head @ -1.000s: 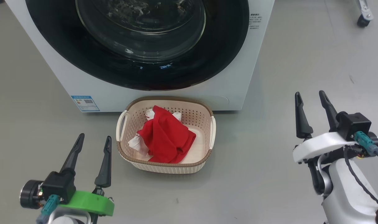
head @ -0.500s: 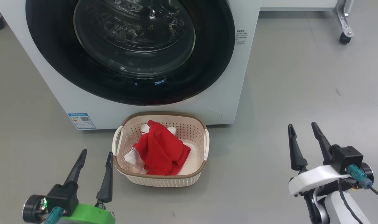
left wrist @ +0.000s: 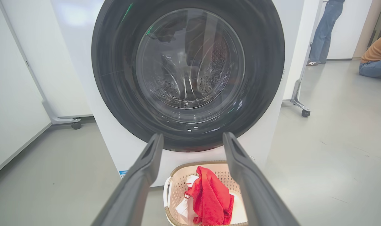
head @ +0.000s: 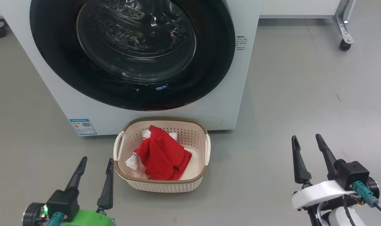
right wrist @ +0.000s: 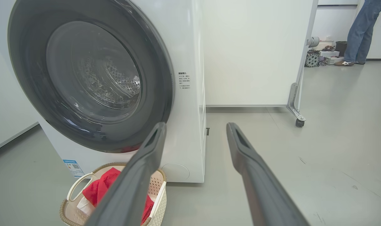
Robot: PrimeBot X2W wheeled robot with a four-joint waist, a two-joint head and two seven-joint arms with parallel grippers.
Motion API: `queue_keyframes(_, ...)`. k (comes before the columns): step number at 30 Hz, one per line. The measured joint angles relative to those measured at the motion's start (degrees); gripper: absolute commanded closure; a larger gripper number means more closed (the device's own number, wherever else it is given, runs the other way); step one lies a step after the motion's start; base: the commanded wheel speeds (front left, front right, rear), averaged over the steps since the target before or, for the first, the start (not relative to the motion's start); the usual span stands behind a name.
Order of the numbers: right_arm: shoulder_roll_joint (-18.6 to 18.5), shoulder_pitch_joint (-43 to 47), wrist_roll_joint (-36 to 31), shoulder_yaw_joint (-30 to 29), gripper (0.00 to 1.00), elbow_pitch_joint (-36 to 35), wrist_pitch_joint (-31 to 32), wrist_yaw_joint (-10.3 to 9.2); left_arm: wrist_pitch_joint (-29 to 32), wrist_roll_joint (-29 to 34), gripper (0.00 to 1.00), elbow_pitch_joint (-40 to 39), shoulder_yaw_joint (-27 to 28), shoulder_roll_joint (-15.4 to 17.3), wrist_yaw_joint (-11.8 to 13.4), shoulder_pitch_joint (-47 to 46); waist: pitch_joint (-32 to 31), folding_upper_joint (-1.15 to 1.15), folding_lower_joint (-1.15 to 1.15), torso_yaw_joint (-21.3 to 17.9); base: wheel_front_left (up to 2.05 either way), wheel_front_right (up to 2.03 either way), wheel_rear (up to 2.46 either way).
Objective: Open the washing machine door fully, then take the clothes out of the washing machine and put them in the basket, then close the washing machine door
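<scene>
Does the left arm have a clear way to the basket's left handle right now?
Probably yes: the open left end effector sits close beside the basket, with floor alone between it and that handle.

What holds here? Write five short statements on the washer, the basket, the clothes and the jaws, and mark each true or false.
1. The clothes lie in the basket. True.
2. The washing machine door stands wide open. False: it is shut against the washing machine.
3. The basket sits on the floor just in front of the washing machine. True.
4. Both pairs of jaws are clamped on the basket's handles. False: they stand open, apart from the basket, holding nothing.
5. A blue label sticker sits low on the machine's front, at its left in the head view. True.
</scene>
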Motion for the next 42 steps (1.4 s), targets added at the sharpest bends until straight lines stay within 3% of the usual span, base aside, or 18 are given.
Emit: queue_keyframes(42, -1.2, 4.4, -0.4, -1.0, 0.0, -9.4, 2.5, -1.94, 1.3, 0.0, 0.0, -2.7, -0.1, 0.0, 0.8, 0.5, 0.6, 0.0, 0.0, 0.6, 0.0, 0.0, 0.0)
